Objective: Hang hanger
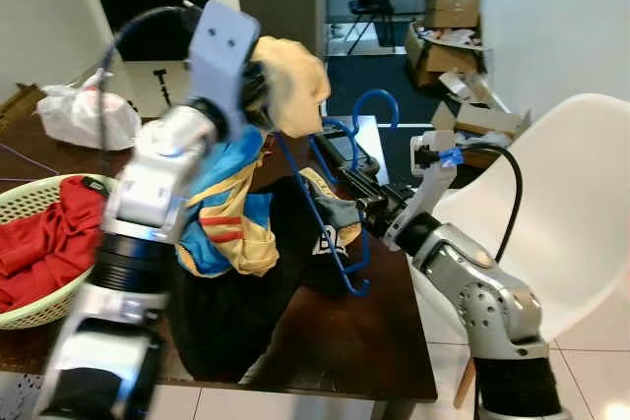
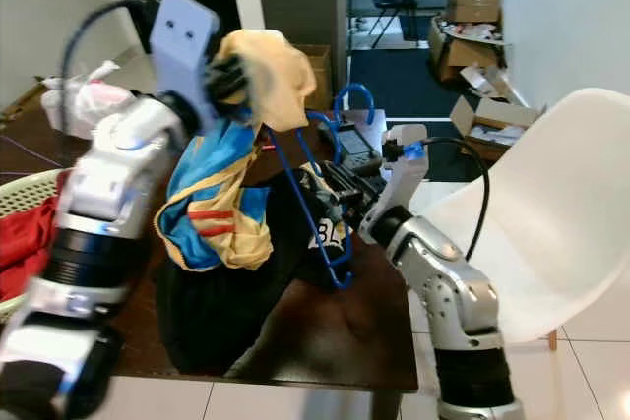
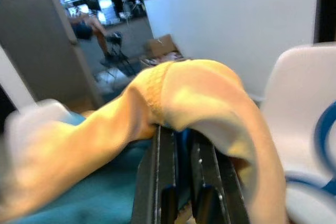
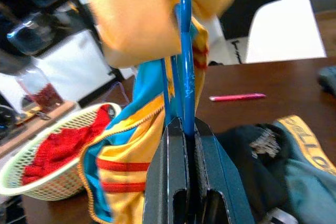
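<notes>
Nearest the camera, the left gripper [image 1: 258,81] is raised above the dark wooden table [image 1: 384,341], its fingers clenched on the yellow and blue garment [image 1: 236,213], whose yellow end bunches over the fingertips while the rest hangs down toward the table. Just beside it, the right gripper [image 1: 366,206] reaches in from the right with its fingers clamped on the wire of the blue hanger [image 1: 330,213]; the right wrist view shows the blue wire running straight up out of the closed fingers and into the yellow cloth. The hanger stands roughly upright between the two grippers, above the table, its hook [image 1: 376,105] free at the top and its lower bar near a dark garment [image 1: 325,233] lying on the table. To the left sits a woven basket [image 1: 30,312] with red cloth [image 1: 44,238] in it, and a white chair [image 1: 551,204] stands to the right. Farther back are a white plastic bag [image 1: 84,115] on the table, cardboard boxes [image 1: 453,22] on the floor and a seated person [image 3: 79,17] in the far room. The step in hand looks like dressing the hanger, not yet hanging it. Next, I judge, the left arm must draw the cloth over the hanger's shoulder while the right holds the wire steady; no rail or hook to hang it from can be made out.
</notes>
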Tool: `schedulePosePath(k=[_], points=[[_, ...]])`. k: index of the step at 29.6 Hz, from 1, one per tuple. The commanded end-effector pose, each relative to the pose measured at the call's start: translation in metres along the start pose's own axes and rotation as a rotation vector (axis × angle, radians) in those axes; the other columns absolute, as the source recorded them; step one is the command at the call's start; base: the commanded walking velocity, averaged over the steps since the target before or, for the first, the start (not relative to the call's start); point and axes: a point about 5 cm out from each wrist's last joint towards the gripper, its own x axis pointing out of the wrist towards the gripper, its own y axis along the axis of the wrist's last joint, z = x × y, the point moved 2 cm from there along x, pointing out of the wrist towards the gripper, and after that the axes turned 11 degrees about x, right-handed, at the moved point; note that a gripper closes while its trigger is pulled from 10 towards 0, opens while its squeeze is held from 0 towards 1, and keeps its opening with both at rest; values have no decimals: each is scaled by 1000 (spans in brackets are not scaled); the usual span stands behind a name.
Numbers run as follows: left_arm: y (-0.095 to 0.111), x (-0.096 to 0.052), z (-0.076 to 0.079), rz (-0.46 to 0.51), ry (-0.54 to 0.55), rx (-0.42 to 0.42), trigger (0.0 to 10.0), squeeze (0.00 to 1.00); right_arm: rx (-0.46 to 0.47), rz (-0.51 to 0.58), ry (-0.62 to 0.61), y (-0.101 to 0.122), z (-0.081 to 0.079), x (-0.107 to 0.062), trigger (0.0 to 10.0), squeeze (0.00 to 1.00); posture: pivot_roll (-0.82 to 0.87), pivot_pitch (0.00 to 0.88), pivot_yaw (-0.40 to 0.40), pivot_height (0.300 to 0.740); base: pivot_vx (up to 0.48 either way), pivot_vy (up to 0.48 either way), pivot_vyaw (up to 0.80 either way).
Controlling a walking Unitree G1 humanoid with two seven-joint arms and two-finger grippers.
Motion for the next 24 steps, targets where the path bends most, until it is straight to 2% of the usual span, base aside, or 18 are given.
schedulePosePath(k=[1,4,5,7,10,12,14,16,19,20,21,22,24], points=[[13,1,2,46,-5,-41,10000,0,-11,26,16,4,-4,2,10000,0,65,0,77,740,0,0,0],[15,2,5,53,-4,-74,10000,0,-9,26,20,3,-5,2,10000,0,65,0,77,740,0,0,0],[19,4,11,73,-12,-119,10000,0,-3,21,40,0,-8,2,10000,0,66,0,78,740,0,0,0],[23,6,17,93,-35,-147,10000,0,3,19,58,-1,-11,2,10000,0,69,0,78,740,0,0,0],[29,6,29,115,-99,-105,10000,0,18,23,88,-4,-16,4,10000,0,66,0,84,740,0,0,0],[29,5,29,113,-105,-99,10000,0,19,26,89,-4,-16,4,10000,0,66,0,84,740,0,0,0],[35,3,26,134,-120,-132,10000,0,18,25,81,-5,-14,3,10000,0,68,0,84,740,0,0,0],[45,-4,35,169,-212,-90,10000,0,20,23,72,-6,-12,3,10000,0,71,0,80,740,0,0,0],[45,-4,35,169,-212,-90,10000,0,20,23,72,-6,-12,3,10000,0,71,0,80,740,0,0,0],[45,-8,40,158,-264,-57,10000,63,20,22,71,-6,-11,3,10000,0,73,0,77,740,0,0,0],[45,-8,40,158,-264,-57,10000,63,20,22,71,-6,-11,3,10000,0,73,0,77,740,0,0,0],[40,-14,43,122,-315,-10,10000,1000,20,19,70,-7,-11,3,10000,0,74,0,73,740,0,0,0],[23,-27,41,18,-375,111,10000,1000,18,8,67,-9,-9,2,10000,0,76,0,71,740,0,0,0]])
